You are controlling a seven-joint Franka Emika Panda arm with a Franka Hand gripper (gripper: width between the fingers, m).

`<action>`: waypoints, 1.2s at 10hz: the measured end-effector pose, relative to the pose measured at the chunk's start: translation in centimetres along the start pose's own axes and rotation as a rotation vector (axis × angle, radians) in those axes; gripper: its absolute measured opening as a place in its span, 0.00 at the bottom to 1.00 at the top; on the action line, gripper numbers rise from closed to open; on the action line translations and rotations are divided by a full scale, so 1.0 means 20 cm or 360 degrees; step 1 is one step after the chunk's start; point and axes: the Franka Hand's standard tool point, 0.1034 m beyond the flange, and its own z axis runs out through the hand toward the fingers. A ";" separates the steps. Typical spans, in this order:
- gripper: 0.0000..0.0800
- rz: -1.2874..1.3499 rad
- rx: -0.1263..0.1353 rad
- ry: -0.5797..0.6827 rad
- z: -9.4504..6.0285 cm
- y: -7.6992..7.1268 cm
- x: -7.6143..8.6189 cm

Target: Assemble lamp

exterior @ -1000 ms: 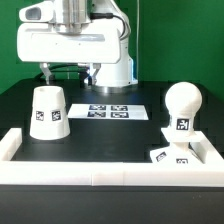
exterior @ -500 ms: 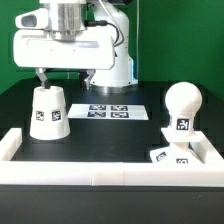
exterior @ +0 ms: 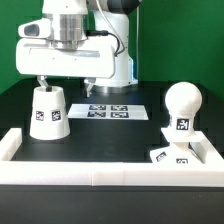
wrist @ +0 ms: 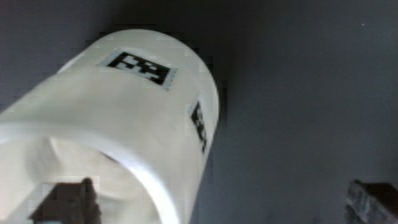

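The white tapered lamp shade (exterior: pixel 48 112) stands on the black table at the exterior view's left, with a marker on its side. My gripper (exterior: pixel 66 86) hangs just above it, open and empty. One finger (exterior: pixel 42 82) is over the shade's top and the other (exterior: pixel 90 88) is off to its side. In the wrist view the shade (wrist: pixel 125 130) fills most of the frame's left half, with one dark fingertip (wrist: pixel 68 200) over it and the other (wrist: pixel 374 200) over bare table. The rounded bulb piece (exterior: pixel 183 105) stands at the exterior view's right. The flat square base (exterior: pixel 170 155) lies in front of it.
The marker board (exterior: pixel 110 110) lies flat at mid table behind the shade. A raised white border (exterior: pixel 90 172) runs along the table's front and up both sides. The arm's base (exterior: pixel 115 65) stands at the back.
The gripper has come down closer to the shade's top, staying open. The lamp parts have not moved.
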 end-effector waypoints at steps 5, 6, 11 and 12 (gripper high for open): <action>0.26 0.0001 -0.0008 -0.0017 0.03 0.01 -0.01; 0.09 -0.0002 -0.0010 -0.0016 0.03 0.01 0.00; 0.05 0.0017 0.0024 -0.0036 -0.05 -0.18 0.11; 0.05 0.0036 0.0037 -0.0044 -0.08 -0.24 0.12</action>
